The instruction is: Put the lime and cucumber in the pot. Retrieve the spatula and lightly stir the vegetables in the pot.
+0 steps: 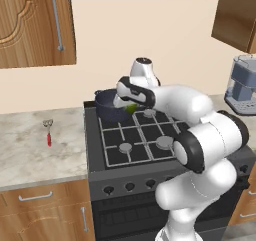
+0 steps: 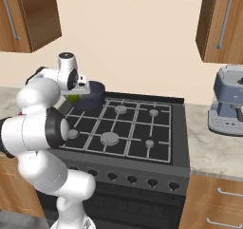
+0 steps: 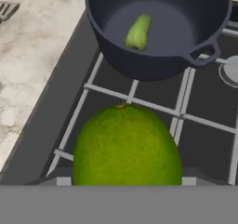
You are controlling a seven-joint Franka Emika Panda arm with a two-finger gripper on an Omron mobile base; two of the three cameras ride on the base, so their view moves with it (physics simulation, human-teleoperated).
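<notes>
The bright green lime [image 3: 126, 146] sits close in the hand view, and my gripper [image 1: 131, 106] is shut on it. It hangs just above the stove grate, a little short of the pot [image 3: 139, 65]. The dark navy pot [image 1: 106, 107] stands on the back left burner with the cucumber [image 3: 138, 32] lying on its bottom. From the right base view, the lime [image 2: 73, 98] shows under the hand, beside the pot [image 2: 93, 95]. The red-handled spatula [image 1: 49, 133] lies on the marble counter left of the stove; its slotted head [image 3: 7, 9] shows in the hand view.
The black gas stove [image 1: 142, 140] has raised grates and burner caps. A grey coffee machine [image 2: 228, 102] stands on the counter to the right. Wooden wall cabinets [image 1: 35, 25] hang above the left counter, and a hood spans the top.
</notes>
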